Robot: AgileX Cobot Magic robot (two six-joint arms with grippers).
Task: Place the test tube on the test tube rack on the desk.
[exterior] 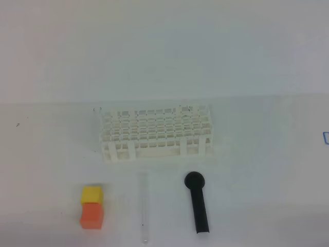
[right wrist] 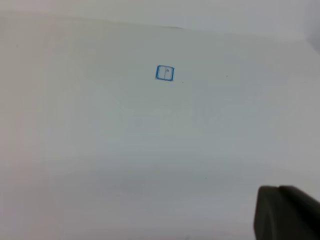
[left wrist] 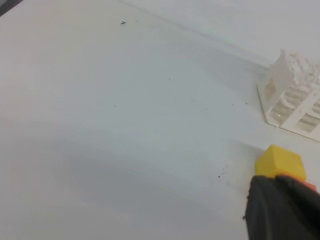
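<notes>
Both hands clenched on nothing; test tube (exterior: 144, 208) lies before unlabelled test tube rack (exterior: 156, 131)

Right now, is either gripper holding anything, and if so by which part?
Nothing is held. The test tube lies flat on the desk in front of the test tube rack. Both grippers are shut and hold nothing.

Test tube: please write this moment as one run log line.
test tube: lying on desk, untouched | test tube rack: no tube visible | both arms: away from tube | step: pick not started
</notes>
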